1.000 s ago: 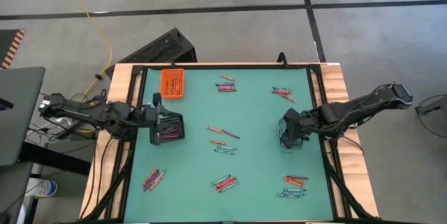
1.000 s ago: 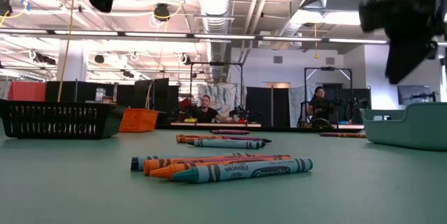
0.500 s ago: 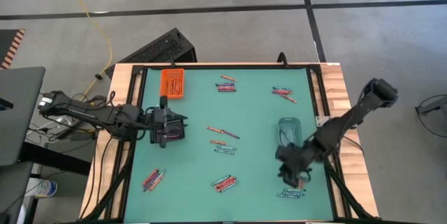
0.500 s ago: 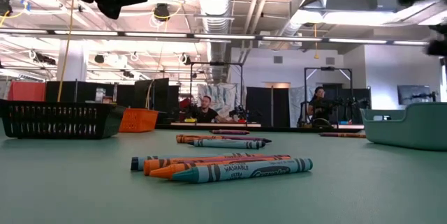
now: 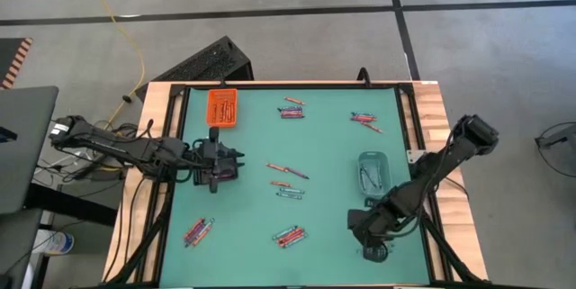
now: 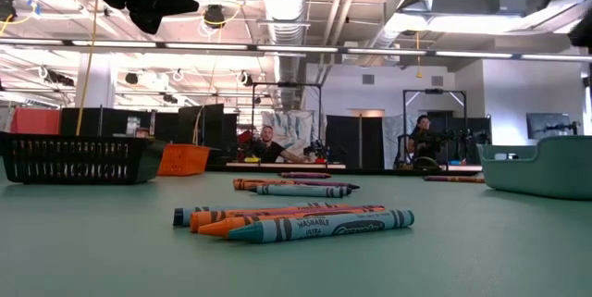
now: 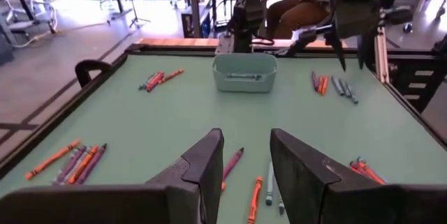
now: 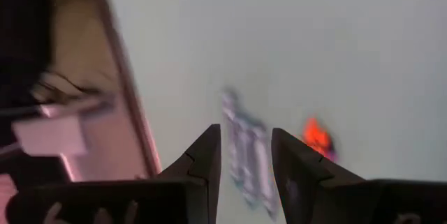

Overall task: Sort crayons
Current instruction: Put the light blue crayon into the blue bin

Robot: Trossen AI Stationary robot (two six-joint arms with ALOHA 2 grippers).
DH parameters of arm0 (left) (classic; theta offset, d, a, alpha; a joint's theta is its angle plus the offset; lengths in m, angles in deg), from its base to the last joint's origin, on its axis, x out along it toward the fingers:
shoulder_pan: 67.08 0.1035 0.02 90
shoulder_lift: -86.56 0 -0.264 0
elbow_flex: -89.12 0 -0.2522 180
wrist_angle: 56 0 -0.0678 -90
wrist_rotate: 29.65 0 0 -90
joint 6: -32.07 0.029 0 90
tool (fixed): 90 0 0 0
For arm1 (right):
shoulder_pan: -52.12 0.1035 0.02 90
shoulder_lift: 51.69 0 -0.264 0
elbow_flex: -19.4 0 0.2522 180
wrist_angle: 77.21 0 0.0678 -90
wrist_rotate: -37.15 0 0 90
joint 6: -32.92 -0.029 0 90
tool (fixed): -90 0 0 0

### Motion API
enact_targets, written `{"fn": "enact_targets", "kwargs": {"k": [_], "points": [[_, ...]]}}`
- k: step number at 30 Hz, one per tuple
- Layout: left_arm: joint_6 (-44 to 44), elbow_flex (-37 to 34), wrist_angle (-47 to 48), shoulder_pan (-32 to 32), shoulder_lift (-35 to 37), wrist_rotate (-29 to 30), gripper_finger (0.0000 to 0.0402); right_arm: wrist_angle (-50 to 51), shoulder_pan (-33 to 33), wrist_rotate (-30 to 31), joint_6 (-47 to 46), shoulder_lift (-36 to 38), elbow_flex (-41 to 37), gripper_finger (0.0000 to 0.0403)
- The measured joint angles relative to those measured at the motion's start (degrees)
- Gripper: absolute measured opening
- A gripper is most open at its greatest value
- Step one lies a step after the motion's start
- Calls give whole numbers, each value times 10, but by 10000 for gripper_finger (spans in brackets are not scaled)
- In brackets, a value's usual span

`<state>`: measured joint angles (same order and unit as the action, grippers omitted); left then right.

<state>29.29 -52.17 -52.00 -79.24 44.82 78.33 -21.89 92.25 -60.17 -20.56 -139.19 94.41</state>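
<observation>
The crayons lie in small clusters on the green table: blue and orange ones [image 5: 378, 249] at the near right, more at the near middle [image 5: 288, 235], near left [image 5: 198, 230], centre [image 5: 286, 170] and far side [image 5: 290, 107]. My right gripper [image 5: 367, 233] hangs open, pointing down over the near-right cluster, whose blue crayons [image 8: 244, 155] show blurred below its fingers. My left gripper [image 5: 222, 167] stands open and nearly level above the black tray [image 6: 79, 158] at the table's left. Nothing is between its fingers [image 7: 246, 161].
A pale teal tray [image 5: 371, 170] holding a few crayons stands at the right. An orange tray [image 5: 222, 107] sits at the far left corner. The table's raised dark frame [image 5: 409, 145] runs along the edges. People sit in the room beyond the table [image 6: 270, 144].
My right gripper has swung from above the teal tray toward the table's near edge, tipping downward, and now hangs over the near-right crayons. My left gripper has crept slightly rightward over the black tray. No crayon has moved.
</observation>
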Motion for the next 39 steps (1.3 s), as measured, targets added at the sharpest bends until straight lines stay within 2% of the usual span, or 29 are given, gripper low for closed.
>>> {"fn": "enact_targets", "kwargs": {"k": [5,12,17,22,26,34,39], "points": [[13,0,-1,-1,-1,2,109,-8,18,54,42,-15,-6,120],[30,0,-2,-1,-3,3,109,-61,54,9,28,-84,-6,120],[24,0,-6,-1,-3,3,109,-86,66,10,98,-124,-6,120],[22,0,-4,-1,-3,3,109,-87,58,16,103,-132,-5,120],[23,0,-2,-1,-3,3,109,-102,54,45,105,-134,-4,120],[5,0,11,-1,-3,-11,109,-103,53,38,118,-182,-1,120],[4,0,12,-1,-3,-11,109,-94,53,37,129,-178,-2,120]]}}
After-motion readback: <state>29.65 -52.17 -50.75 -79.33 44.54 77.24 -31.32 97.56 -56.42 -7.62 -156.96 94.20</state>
